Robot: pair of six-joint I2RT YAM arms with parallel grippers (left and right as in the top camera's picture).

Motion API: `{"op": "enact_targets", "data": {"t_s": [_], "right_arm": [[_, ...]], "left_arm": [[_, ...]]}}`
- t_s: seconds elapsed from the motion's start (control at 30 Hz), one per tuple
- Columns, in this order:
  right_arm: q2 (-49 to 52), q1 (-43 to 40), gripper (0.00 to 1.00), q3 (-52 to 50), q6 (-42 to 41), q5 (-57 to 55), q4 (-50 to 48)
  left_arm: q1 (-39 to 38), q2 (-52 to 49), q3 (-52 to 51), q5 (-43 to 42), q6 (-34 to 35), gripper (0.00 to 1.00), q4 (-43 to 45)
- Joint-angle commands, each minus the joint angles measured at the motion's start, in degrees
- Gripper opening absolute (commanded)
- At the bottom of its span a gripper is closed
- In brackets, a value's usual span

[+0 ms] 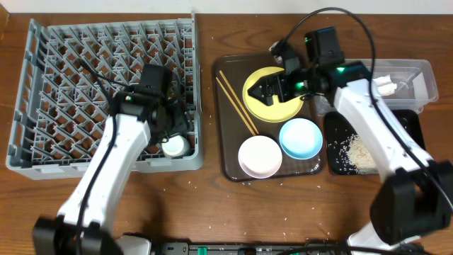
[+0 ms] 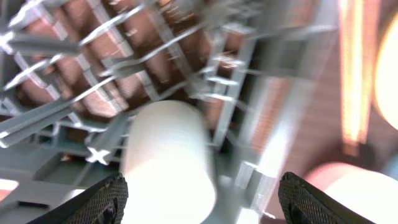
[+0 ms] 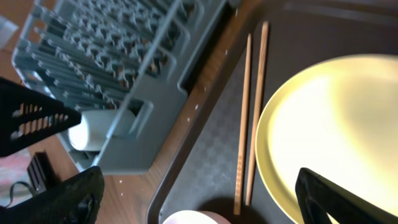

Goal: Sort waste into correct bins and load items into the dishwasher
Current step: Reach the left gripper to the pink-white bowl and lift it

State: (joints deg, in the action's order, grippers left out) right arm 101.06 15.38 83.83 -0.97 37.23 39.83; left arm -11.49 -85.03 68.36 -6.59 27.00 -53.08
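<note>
The small white cup lies on its side in the front right corner of the grey dish rack. My left gripper hangs open just above it; in the left wrist view the cup lies between the spread fingers, nearer the left one. My right gripper is open and empty over the left edge of the yellow plate. In the right wrist view its fingers span the two chopsticks and the plate's rim. The wrapper is not visible.
The dark brown serving tray holds the chopsticks, a white bowl and a light blue bowl. The clear tub with a white napkin stands far right, the black tray with rice scraps in front of it.
</note>
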Motion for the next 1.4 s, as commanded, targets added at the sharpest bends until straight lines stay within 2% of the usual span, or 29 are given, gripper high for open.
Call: {"op": "enact_targets", "data": {"t_s": [0.0, 0.3, 0.4, 0.53, 0.67, 0.8, 0.97, 1.2, 1.37], "right_arm": [[-6.5, -2.5, 0.98, 1.3, -0.2, -2.5, 0.2], [-10.8, -3.7, 0.98, 1.3, -6.6, -13.1, 3.0], [-10.7, -4.0, 0.99, 1.3, -7.2, -13.5, 3.6], [-10.7, -4.1, 0.99, 1.3, -7.2, -13.4, 3.7], [-10.7, -4.1, 0.99, 1.3, -7.2, -13.4, 4.5], [-10.7, -4.1, 0.99, 1.3, -7.1, -13.4, 5.7], [-10.7, -4.1, 0.99, 1.3, -6.6, -13.5, 5.8], [-10.7, -4.1, 0.99, 1.3, -6.6, -13.5, 5.9], [-10.7, -4.1, 0.99, 1.2, -6.6, -13.5, 6.3]], "left_arm": [[-3.7, 4.7, 1.6, -1.8, -1.9, 0.79, 0.5], [-16.3, 3.8, 0.6, -2.0, -1.9, 0.79, 2.8], [-20.0, 0.3, 0.4, -3.4, -1.9, 0.79, 4.0], [-23.6, -7.3, 0.5, -8.2, -1.9, 0.80, 11.4], [-23.2, -14.6, 1.2, -12.3, -1.0, 0.81, 15.3], [-22.3, -20.8, 1.7, -20.1, -1.0, 0.81, 17.0], [-22.2, -22.4, 1.6, -21.7, -1.1, 0.81, 17.7], [-22.4, -22.9, 1.3, -23.5, -0.7, 0.71, 19.2], [-22.0, -25.1, 1.2, -23.4, 2.0, 0.59, 19.2]]}}
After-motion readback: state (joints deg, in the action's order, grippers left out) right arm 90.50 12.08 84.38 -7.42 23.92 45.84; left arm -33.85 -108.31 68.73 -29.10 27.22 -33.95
